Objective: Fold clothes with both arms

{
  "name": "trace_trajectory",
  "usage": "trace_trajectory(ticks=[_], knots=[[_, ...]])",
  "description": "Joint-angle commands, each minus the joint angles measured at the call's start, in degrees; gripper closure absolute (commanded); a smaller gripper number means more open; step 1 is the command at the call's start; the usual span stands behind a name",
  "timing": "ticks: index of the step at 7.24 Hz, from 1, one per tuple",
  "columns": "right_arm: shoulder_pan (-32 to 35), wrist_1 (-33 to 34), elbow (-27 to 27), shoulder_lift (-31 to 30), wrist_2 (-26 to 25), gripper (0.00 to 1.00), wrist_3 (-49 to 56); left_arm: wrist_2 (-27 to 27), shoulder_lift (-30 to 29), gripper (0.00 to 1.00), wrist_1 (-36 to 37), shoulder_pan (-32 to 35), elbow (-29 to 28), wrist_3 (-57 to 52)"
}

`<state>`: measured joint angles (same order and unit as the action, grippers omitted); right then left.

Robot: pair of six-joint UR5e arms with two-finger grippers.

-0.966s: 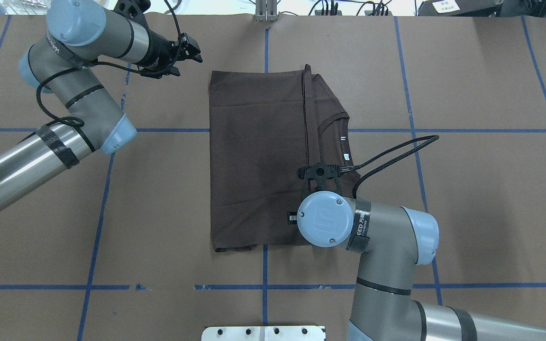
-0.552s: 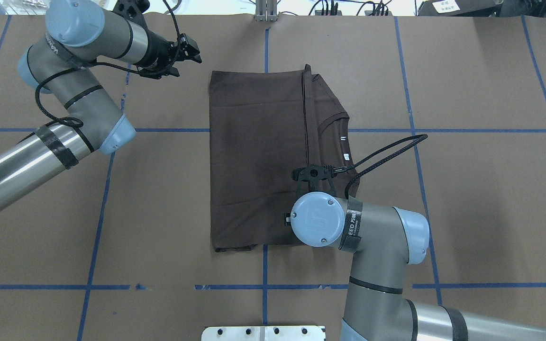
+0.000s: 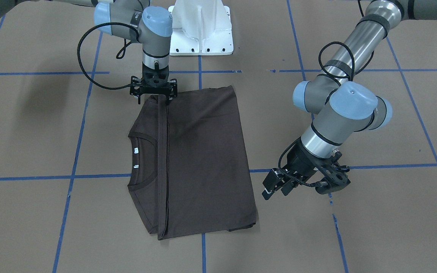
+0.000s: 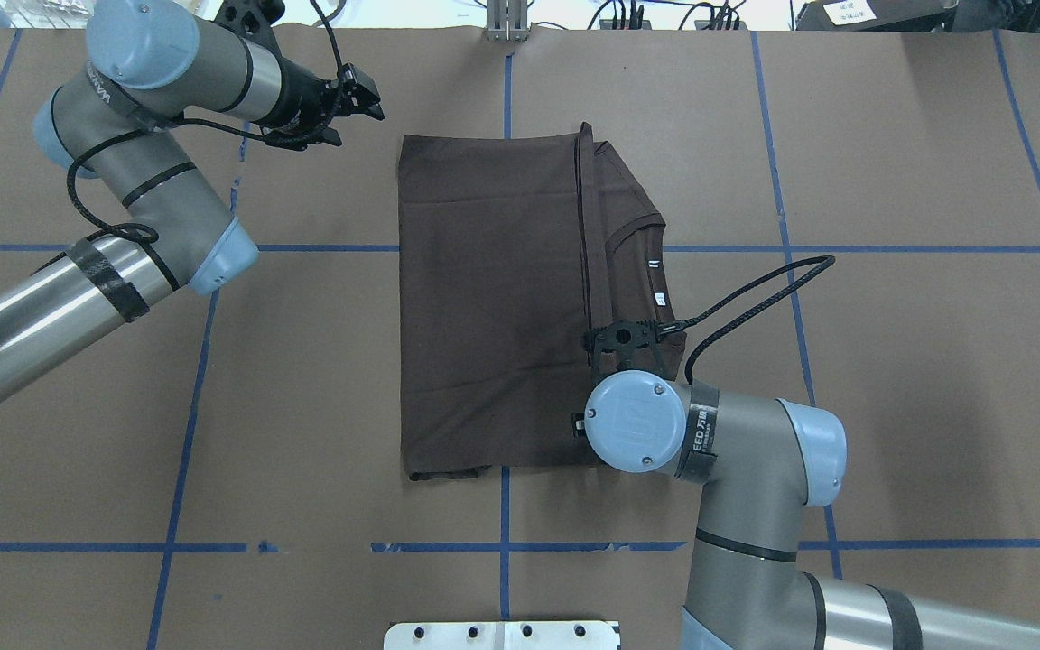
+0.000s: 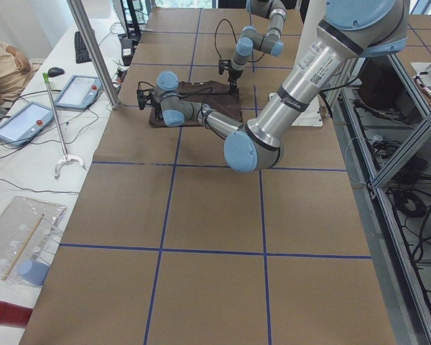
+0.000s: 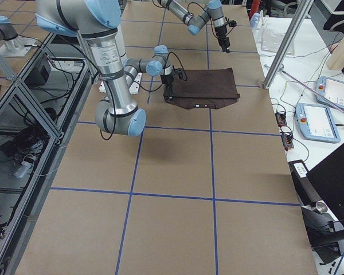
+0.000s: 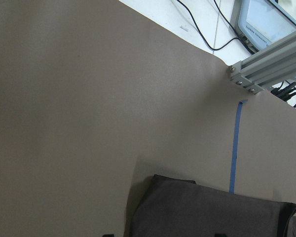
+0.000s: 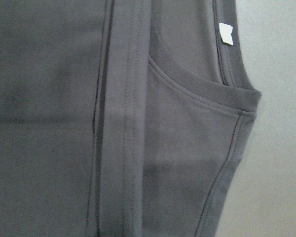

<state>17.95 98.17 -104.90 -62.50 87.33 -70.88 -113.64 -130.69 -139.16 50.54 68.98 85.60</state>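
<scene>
The T-shirt (image 4: 484, 298) is dark brown with white neck tags (image 4: 661, 297), the table (image 4: 917, 379) tan with a blue tape grid (image 4: 935, 248).

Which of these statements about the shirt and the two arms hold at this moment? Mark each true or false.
1. The T-shirt lies folded flat on the table. True.
2. The left gripper grips a shirt corner. False: it hangs open and empty over bare table, beside the shirt.
3. The right gripper is above the shirt, near the folded-over hem. True.
4. The collar is hidden under the fold. False: the collar and a white tag lie exposed.
</scene>
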Motion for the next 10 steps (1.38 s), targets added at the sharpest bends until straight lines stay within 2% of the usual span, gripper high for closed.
trace_trajectory(ticks=[1,2,3,4,7,8,10], knots=[[0.68,0.0,-8.43,-8.46,0.12,0.0,5.62,0.0,0.0,0.26,0.03,0.0,0.01,0.0],[1.73,-0.35,-9.61,-13.3,-0.14,0.0,6.79,0.0,-0.09,0.26,0.03,0.0,0.01,0.09],[2.17,-0.44,-10.49,-13.35,-0.06,0.0,8.11,0.0,-0.26,0.26,0.03,0.0,0.01,0.18],[1.91,0.08,-9.8,-9.08,0.03,0.0,7.77,0.0,-0.26,0.26,-0.06,0.0,0.01,0.18],[1.39,-0.08,-0.6,2.36,-0.06,0.0,7.07,-0.09,-0.09,0.26,0.03,0.0,0.62,0.26],[0.95,0.0,2.13,3.78,-0.23,0.0,7.07,-0.09,-0.09,0.26,0.03,0.0,0.8,0.26],[0.24,0.0,3.82,4.23,-0.06,0.0,7.24,-0.09,-0.09,0.26,0.64,0.0,1.59,0.35]])
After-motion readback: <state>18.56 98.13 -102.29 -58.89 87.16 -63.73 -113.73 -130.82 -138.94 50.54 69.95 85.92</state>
